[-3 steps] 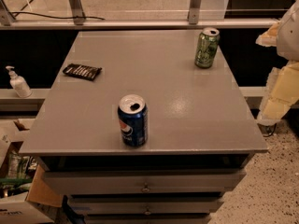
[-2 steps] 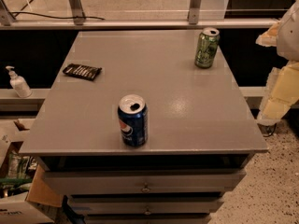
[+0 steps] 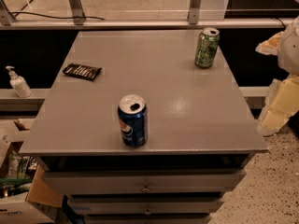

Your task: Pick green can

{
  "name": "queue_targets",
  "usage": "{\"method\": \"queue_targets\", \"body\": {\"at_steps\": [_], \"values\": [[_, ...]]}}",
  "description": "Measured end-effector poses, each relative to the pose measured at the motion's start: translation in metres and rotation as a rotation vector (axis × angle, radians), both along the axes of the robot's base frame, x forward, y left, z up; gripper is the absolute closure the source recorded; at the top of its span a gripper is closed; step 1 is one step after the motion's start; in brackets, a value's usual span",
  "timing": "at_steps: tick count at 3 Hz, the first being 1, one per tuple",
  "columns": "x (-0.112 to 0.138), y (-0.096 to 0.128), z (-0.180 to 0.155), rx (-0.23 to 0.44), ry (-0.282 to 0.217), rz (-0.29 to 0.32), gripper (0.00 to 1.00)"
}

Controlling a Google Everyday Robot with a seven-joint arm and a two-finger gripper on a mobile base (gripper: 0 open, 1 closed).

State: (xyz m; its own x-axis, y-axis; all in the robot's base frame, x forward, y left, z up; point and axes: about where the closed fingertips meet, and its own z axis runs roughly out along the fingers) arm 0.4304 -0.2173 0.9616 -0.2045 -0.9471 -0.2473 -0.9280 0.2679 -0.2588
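Camera view: a blue aluminium Pepsi can (image 3: 132,120) stands near the front edge of the grey square tabletop (image 3: 187,111) (tab opened), bare surface around it. Farther back, the green aluminium can (image 3: 206,48) stands upright by the far right corner. The cream gripper (image 3: 276,110) hangs beyond the right edge; its opening cannot be told.

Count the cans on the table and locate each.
2. The green can stands near the far right corner; the blue can near the front edge, left of centre. The claw is out of view.
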Motion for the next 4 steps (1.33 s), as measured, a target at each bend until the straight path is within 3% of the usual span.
{"method": "queue_targets", "body": {"at_steps": [1, 2, 4], "values": [[0.022, -0.018, -0.027, 0.087, 0.007, -0.11, 0.0], [0.091, -0.029, -0.051, 0.229, -0.066, -0.275, 0.0], [0.186, -0.033, -0.058, 0.433, -0.217, -0.435, 0.0]]}}
